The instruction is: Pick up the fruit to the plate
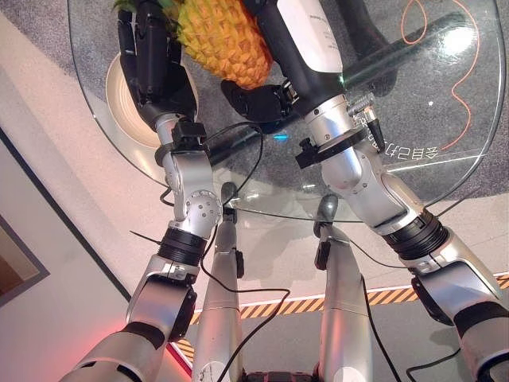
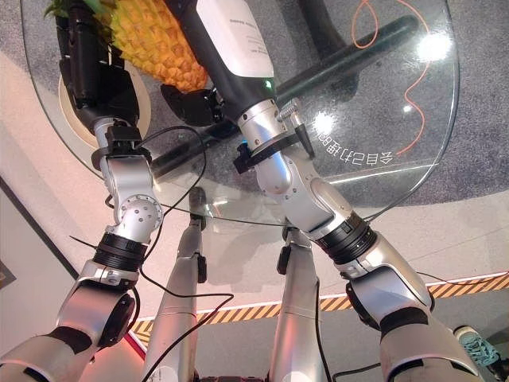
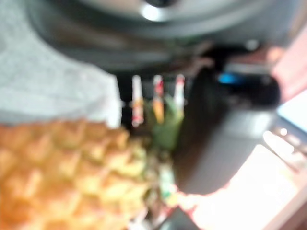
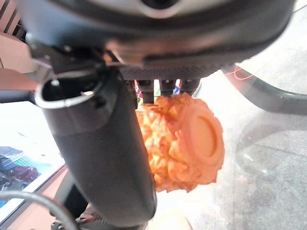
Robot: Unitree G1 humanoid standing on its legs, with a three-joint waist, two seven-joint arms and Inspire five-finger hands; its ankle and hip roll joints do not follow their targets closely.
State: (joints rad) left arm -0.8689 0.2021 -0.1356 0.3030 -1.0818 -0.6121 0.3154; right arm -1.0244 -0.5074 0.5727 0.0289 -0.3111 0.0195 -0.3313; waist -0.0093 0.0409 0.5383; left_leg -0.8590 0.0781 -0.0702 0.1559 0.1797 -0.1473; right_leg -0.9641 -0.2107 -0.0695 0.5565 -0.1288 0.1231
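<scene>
Hanging between the two hands, one pineapple was held just above the round glass table, its yellow-orange skin knobbly and scaled, its green leaves poking out at the far left end and its flat round base showing in the right wrist view. The left hand pressed against the leafy side, fingers closed around the leaves. The right hand cupped the other end from beneath, fingers spread wide open. One cream plate lay beneath the left hand, partly covered by it.
</scene>
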